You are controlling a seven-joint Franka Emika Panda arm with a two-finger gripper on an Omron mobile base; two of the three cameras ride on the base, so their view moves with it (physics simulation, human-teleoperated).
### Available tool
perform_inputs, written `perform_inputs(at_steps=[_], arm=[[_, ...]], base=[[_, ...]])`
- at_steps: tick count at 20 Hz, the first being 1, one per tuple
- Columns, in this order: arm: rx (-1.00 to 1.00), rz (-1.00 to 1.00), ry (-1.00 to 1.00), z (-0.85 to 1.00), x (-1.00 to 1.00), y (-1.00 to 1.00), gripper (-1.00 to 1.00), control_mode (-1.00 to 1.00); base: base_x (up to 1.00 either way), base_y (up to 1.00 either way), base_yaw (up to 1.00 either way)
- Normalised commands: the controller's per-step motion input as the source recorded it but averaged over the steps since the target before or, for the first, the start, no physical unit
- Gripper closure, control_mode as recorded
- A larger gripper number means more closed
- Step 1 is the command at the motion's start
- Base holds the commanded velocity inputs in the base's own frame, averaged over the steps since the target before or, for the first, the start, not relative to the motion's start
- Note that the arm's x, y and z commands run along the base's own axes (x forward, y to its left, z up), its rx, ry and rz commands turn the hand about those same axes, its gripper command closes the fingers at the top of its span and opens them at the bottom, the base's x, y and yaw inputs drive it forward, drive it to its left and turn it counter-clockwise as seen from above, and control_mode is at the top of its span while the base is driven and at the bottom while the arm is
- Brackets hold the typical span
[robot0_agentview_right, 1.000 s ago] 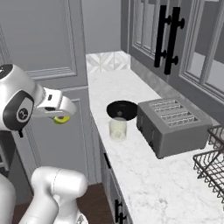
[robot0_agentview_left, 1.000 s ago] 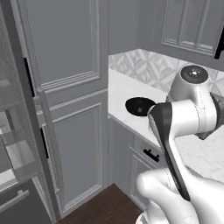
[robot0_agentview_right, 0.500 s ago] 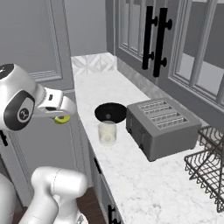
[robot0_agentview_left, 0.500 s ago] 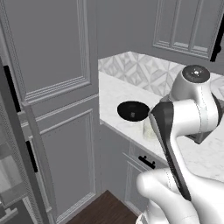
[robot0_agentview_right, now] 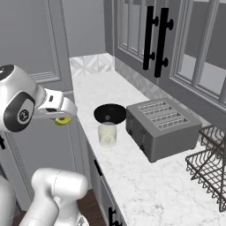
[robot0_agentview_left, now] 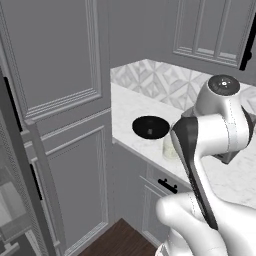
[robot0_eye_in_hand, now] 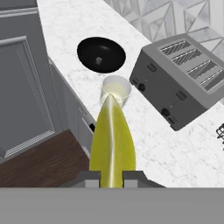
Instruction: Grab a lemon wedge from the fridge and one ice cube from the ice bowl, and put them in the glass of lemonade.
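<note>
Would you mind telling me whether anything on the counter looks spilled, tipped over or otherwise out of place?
Nothing stands out. The glass of lemonade stands upright beside the ice bowl, the toaster sits square, and the gripper holds the lemon wedge off the counter's edge.

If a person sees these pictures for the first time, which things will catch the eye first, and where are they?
The bright yellow lemon wedge stands out first, held in the gripper off the counter's edge, above the dark floor. Next comes the glass of lemonade near the front of the white marble counter, with the black ice bowl just behind it and an ice cube inside. The grey toaster stands beside them.
</note>
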Motion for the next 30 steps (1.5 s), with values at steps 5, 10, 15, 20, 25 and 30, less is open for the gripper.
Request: perform_inputs(at_steps=[5, 10, 15, 20, 25, 30], arm=[[0.00, 0.00, 0.00, 0.00, 0.00, 0.00, 1.00, -1.00], [0.00, 0.08, 0.08, -0.03, 0.00, -0.12, 1.00, -1.00], [-0.06, 0.22, 0.12, -0.17, 0.03, -0.32, 1.00, -1.00], [-0.24, 0.42, 0.02, -0.15, 0.00, -0.39, 1.00, -1.00], [-0.30, 0.55, 0.11, -0.08, 0.04, -0.05, 1.00, -1.00], [-0.33, 0.58, 0.28, 0.00, 0.27, -0.01, 1.00, -1.00]], base=[[0.00, 0.00, 0.00], [0.00, 0.00, 0.00], [0.00, 0.00, 0.00], [0.00, 0.00, 0.00], [0.00, 0.00, 0.00], [0.00, 0.00, 0.00]])
